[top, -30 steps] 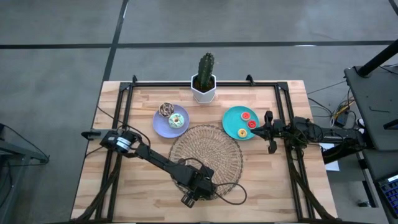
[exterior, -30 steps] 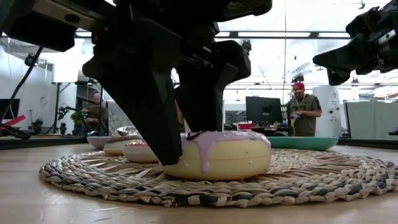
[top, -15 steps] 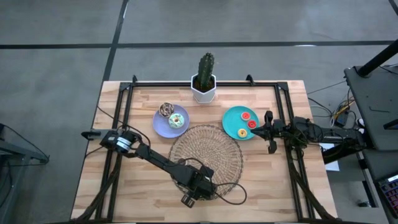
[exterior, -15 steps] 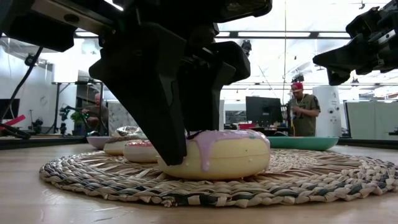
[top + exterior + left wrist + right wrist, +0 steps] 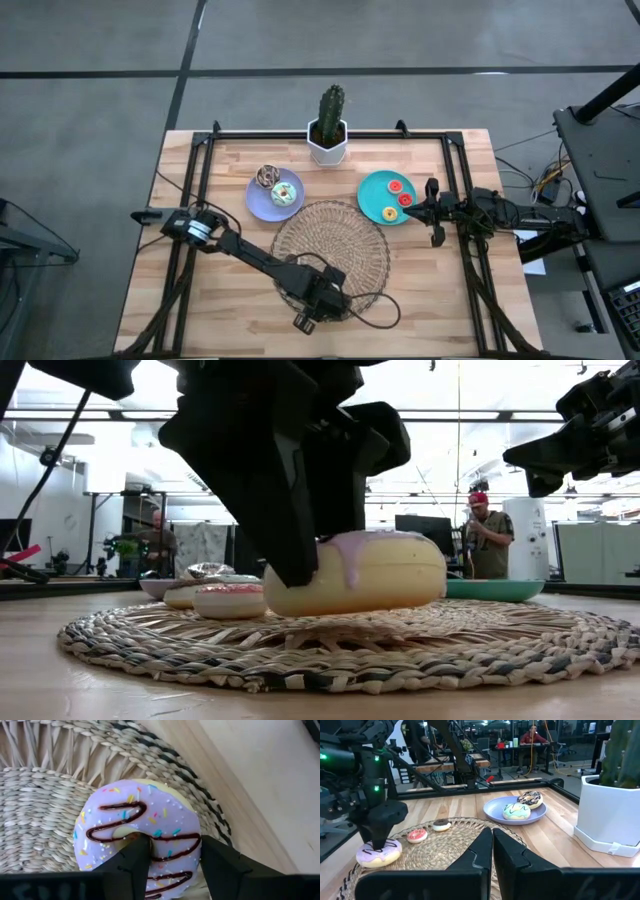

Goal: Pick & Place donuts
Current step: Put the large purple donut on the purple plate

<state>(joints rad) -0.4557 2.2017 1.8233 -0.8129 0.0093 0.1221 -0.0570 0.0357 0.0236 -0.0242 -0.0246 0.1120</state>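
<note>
Room: a workshop with desks and monitors is showing behind the tabletop (image 5: 450,290); a person (image 5: 485,538) is standing far back.
Tabletop: light wooden planks are carrying a woven mat (image 5: 350,240), a lavender plate (image 5: 257,200), a teal plate (image 5: 372,190) and a potted cactus (image 5: 329,122).
Left gripper: the left gripper (image 5: 170,857) is working over the near edge of the mat, its fingers pinching the lavender donut (image 5: 137,827), one finger through the hole and one on the outer rim.
Lavender donut: in the low view it is hanging just clear of the weave (image 5: 360,570), so I judge a lift is in progress.
Right gripper: the right gripper (image 5: 492,851) is waiting beside the teal plate with its fingers pressed together.
Doing it well: I would keep the pinch firm and rise straight, clearing the mat's raised braid before travelling; the soft icing may slip if the wrist tilts.
Donut count: eight are showing.
On the mat: three, the held lavender one, a small red one (image 5: 417,835) and a small dark brown one (image 5: 441,824).
On the lavender plate: two, white-green (image 5: 516,810) and brown-white (image 5: 530,797).
On the teal plate: three small ones, two red and one yellow (image 5: 389,213).
Plates: two.
</note>
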